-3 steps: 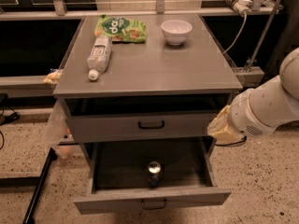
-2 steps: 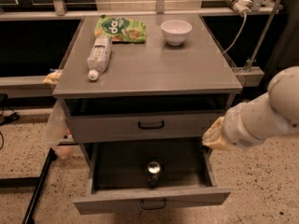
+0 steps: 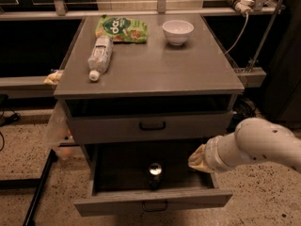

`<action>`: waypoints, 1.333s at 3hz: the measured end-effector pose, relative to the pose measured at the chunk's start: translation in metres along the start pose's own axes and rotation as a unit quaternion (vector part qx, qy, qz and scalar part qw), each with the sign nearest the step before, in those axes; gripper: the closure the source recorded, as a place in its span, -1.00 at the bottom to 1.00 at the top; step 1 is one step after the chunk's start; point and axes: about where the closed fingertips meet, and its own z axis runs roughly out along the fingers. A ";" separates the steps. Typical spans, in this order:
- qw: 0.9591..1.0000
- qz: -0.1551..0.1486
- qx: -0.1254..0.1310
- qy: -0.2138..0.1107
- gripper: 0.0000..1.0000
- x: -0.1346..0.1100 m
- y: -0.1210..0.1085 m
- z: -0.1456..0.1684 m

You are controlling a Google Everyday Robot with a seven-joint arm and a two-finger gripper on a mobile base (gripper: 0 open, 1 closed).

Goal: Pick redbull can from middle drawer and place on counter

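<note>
The gripper [image 3: 196, 159] is hovering at the right edge of the open drawer [image 3: 117, 202] (open or closed, I cannot tell), while the can [image 3: 155, 169] is standing upright to its left, near the drawer's front.

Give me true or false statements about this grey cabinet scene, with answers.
1. The slim dark blue and silver redbull can stands upright in the open middle drawer. True.
2. The clear white-capped plastic bottle stands upright on the flat grey counter. False: it lies on its side.
3. The gripper hovers above the counter. False: it is low, at the drawer's right side, apart from the can.
4. The round white bowl sits on the counter, apart from the green snack bag. True.
</note>
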 end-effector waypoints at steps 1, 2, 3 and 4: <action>0.999 0.019 -0.018 -0.031 1.00 0.018 0.006 0.071; 0.999 0.019 -0.018 -0.031 1.00 0.018 0.006 0.071; 0.999 0.027 -0.018 -0.039 0.65 0.032 0.008 0.091; 0.998 0.034 -0.022 -0.054 0.18 0.041 0.008 0.114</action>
